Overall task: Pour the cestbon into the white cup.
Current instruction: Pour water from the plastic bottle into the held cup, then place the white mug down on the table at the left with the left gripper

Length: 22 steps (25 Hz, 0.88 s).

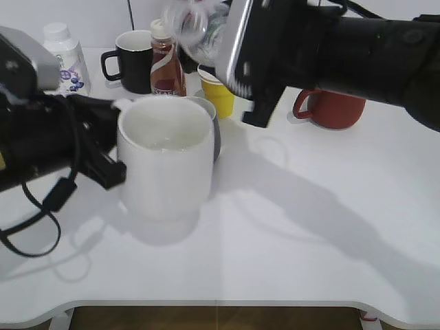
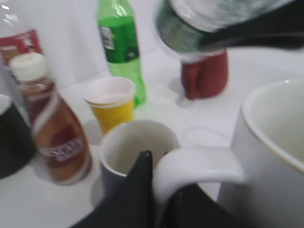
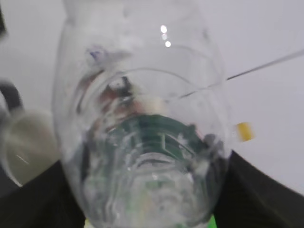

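The white cup is held left of centre above the table with a little liquid in it. It also shows at the right of the left wrist view. My left gripper is shut on its side handle, with one black finger on each side. My right gripper is shut on the cestbon and holds it tilted and blurred, high behind the cup. The bottle fills the right wrist view between the fingers. Its dark green label shows at the top of the left wrist view.
A dark grey mug stands right behind the white cup. A brown Nescafe bottle, a black mug, a yellow paper cup, a red mug, a white bottle and a green soda bottle stand further back.
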Motion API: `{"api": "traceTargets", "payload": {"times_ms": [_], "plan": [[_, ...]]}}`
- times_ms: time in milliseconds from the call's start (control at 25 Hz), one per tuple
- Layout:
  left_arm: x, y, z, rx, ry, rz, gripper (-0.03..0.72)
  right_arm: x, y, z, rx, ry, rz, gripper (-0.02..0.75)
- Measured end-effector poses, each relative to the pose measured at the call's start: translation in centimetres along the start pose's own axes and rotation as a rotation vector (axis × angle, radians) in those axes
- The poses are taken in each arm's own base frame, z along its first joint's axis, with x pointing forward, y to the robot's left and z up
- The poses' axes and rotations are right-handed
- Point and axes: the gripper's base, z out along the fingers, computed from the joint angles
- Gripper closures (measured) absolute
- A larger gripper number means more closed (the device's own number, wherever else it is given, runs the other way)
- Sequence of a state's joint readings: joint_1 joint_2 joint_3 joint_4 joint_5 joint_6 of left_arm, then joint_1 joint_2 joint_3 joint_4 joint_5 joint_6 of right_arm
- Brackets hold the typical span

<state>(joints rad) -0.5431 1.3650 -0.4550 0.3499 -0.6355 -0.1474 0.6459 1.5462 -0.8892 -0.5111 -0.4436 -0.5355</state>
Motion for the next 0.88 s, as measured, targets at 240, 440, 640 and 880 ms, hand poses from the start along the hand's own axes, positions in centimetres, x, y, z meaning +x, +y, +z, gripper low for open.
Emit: {"api": "traceTargets", "payload": {"times_ms": [240, 440, 640, 880], "plan": [[-0.8, 2.6, -0.5, -0.106, -0.108, -0.037, 0.657, 0.7, -0.7, -0.3, 0.019, 0.004, 0.656, 0.247], [-1.3, 6.8, -1.4, -0.305, -0.147, -0.036, 0.657, 5.3, -3.2, -1.9, 0.165, 0.067, 0.942, 0.247], [0.3, 11.2, -2.6, -0.511, -0.153, -0.099, 0.658, 9.3, -2.8, -3.7, 0.246, 0.132, 1.058, 0.247], [5.6, 14.3, -0.9, -0.590, -0.139, -0.147, 0.658, 11.5, 0.3, -2.6, 0.188, 0.164, 1.109, 0.247]]}}
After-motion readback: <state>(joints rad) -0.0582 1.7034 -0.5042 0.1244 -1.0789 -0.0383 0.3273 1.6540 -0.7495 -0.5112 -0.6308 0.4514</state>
